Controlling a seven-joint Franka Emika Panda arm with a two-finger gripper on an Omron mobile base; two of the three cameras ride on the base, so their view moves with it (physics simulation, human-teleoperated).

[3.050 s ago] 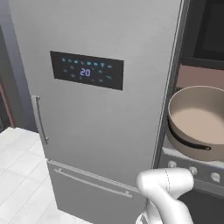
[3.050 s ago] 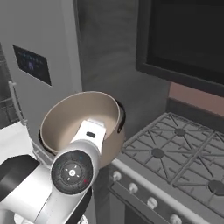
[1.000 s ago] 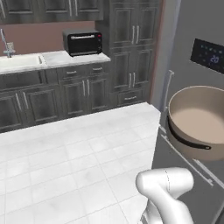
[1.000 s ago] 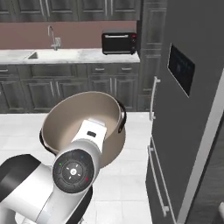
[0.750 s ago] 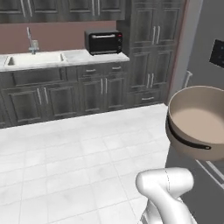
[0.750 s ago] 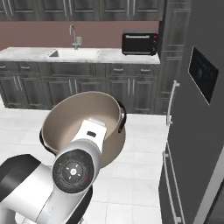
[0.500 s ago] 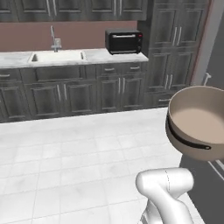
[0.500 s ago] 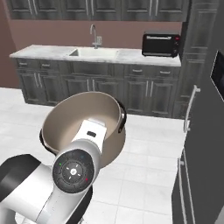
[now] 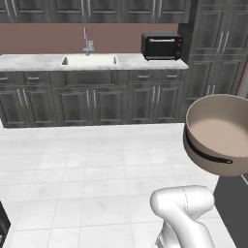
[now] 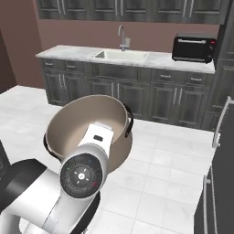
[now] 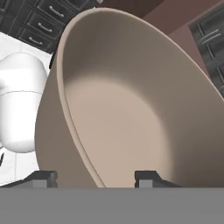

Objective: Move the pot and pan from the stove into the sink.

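Observation:
The tan pot [image 11: 131,109] hangs tilted in the air over the white floor, its pale inside empty. My gripper [image 11: 95,178] is shut on it, with one fingertip [image 11: 41,178] outside the wall and the other fingertip [image 11: 148,177] inside. In the left base view the pot [image 9: 218,135] floats at the right edge; in the right base view the pot [image 10: 87,123] sits just above my white hand. The white sink [image 9: 89,60] with its curved faucet [image 9: 87,41] lies in the marble counter across the room, and the sink [image 10: 121,55] is empty. The pan and the stove are out of view.
A black toaster oven [image 9: 161,46] stands on the counter right of the sink [image 10: 193,47]. Dark grey cabinets [image 9: 97,104] run under the counter. A tall grey fridge [image 10: 219,160] with a bar handle is close on the right. White tiled floor [image 9: 87,169] stretches between me and the counter.
The base has turned, so the whole scene slid: the counter with the sink has moved right toward the middle of both base views. The pot stays the same in my grip.

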